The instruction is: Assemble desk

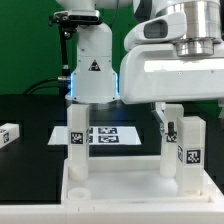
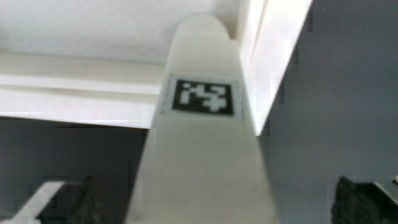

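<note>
The white desk panel [image 1: 120, 190] lies flat at the front of the table, sockets up. Three white legs stand upright on it: one at the exterior view's left [image 1: 76, 140], and two at its right, a rear one [image 1: 171, 125] and a front one [image 1: 190, 150]. A fourth leg [image 1: 8, 135] lies loose on the table at the far left. In the wrist view my gripper [image 2: 214, 202] is open. Its dark fingers [image 2: 64, 202] stand either side of a tagged leg [image 2: 208, 120], with a gap on each side. The panel's rim [image 2: 80, 85] shows beyond that leg. In the exterior view the front right-hand leg hides much of the gripper.
The marker board [image 1: 105, 133] lies on the black table behind the panel. The robot's white base [image 1: 90, 65] stands at the back centre. The arm's large white link [image 1: 170, 70] hangs over the right-hand legs.
</note>
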{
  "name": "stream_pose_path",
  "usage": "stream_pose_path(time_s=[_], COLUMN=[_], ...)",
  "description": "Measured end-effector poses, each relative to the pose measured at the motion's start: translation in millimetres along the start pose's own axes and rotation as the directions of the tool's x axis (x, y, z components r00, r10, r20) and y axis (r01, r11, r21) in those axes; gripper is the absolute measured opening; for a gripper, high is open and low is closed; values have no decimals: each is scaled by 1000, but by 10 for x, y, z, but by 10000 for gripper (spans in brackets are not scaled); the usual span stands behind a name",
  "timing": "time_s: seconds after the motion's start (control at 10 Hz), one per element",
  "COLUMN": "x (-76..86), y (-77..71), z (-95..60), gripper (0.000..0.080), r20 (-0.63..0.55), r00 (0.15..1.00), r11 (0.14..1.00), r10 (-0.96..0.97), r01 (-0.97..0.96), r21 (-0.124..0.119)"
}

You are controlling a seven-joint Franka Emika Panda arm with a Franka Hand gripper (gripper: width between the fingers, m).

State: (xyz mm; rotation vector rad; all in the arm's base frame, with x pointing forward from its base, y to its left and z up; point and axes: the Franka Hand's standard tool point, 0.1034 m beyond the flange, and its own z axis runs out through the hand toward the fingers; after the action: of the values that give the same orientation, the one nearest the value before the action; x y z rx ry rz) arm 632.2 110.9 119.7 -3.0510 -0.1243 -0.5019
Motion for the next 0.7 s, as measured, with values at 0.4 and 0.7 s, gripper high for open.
stream_pose_path(time_s=[0.4,0.7], x=[-50,25], y=[22,-32], z=[-6,33], gripper=[649,414], r20=[323,273], r00=[939,952], r11=[992,990], r10=[117,140], r01=[-123,-144], r21=[0,-8])
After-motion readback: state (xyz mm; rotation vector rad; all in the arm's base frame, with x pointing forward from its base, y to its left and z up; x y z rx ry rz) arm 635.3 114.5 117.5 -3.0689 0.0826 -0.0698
